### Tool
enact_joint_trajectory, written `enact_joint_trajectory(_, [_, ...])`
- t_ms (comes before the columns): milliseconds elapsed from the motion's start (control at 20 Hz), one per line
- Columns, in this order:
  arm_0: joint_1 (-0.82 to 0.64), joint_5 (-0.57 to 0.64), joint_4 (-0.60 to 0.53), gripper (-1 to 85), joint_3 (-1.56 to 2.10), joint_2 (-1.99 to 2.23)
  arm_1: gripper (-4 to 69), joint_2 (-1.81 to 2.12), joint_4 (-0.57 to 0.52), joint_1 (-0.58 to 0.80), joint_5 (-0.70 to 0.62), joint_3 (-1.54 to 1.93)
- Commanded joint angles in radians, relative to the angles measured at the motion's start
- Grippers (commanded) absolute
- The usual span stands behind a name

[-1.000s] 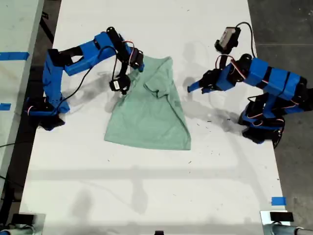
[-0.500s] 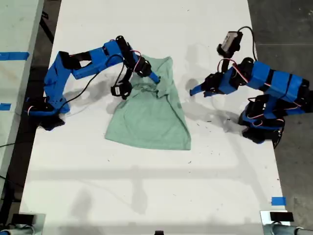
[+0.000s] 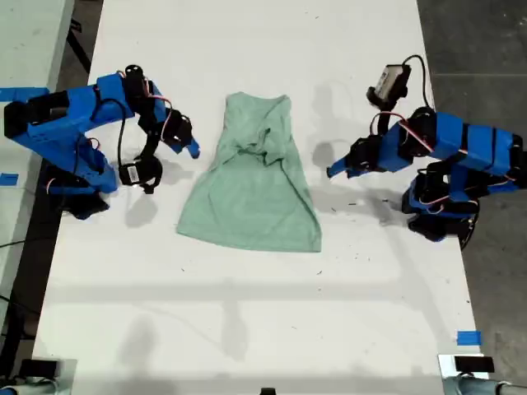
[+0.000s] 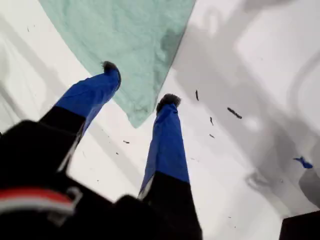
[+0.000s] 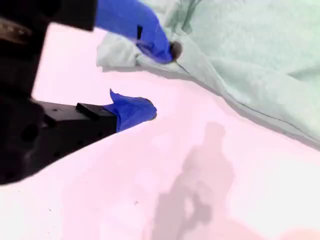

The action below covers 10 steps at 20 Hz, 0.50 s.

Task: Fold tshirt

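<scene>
The pale mint-green tshirt lies on the white table, its upper part narrowed and rumpled with cloth folded in near the neck. My second gripper is open just off the shirt's edge on the exterior view's left, holding nothing. In the second wrist view its gripper has one fingertip overlapping the tshirt edge, without touching it. My first gripper is open on the exterior view's right, a short gap from the shirt. In the first wrist view its gripper frames a corner of the tshirt.
Dark specks dot the table near the first arm's base. A blue tape mark sits at the exterior view's lower right. Another table with blue tape borders the exterior view's left; grey floor lies to its right.
My second gripper carried the shirt's upper side inward, let go, and drew back toward the exterior view's left. The shirt's top is now narrower. My first gripper shifted slightly toward the exterior view's right.
</scene>
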Motion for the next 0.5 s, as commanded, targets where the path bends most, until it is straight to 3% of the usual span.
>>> enact_joint_trajectory(0, [0.115, -0.153, -0.032, 0.1, 0.184, 0.187, 12.3, 0.025, 0.015, -0.1, 0.054, -0.005])
enact_joint_trajectory(100, [0.169, -0.213, -0.035, 0.1, 0.236, 0.225, 6.0, 0.021, 0.006, -0.155, 0.069, -0.002])
enact_joint_trajectory(150, [0.178, -0.222, -0.044, 0.1, 0.247, 0.23, 8.9, 0.02, -0.005, -0.172, 0.077, 0.005])
enact_joint_trajectory(250, [0.184, -0.219, -0.08, 0.1, 0.241, 0.209, 24.3, -0.018, -0.054, -0.206, 0.08, 0.02])
enact_joint_trajectory(300, [0.186, -0.215, -0.092, 2.5, 0.225, 0.184, 28.4, -0.072, -0.078, -0.221, 0.086, 0.028])
enact_joint_trajectory(450, [0.199, -0.212, -0.104, 6.1, 0.164, 0.074, 30.0, -0.276, -0.215, -0.275, 0.126, 0.08])
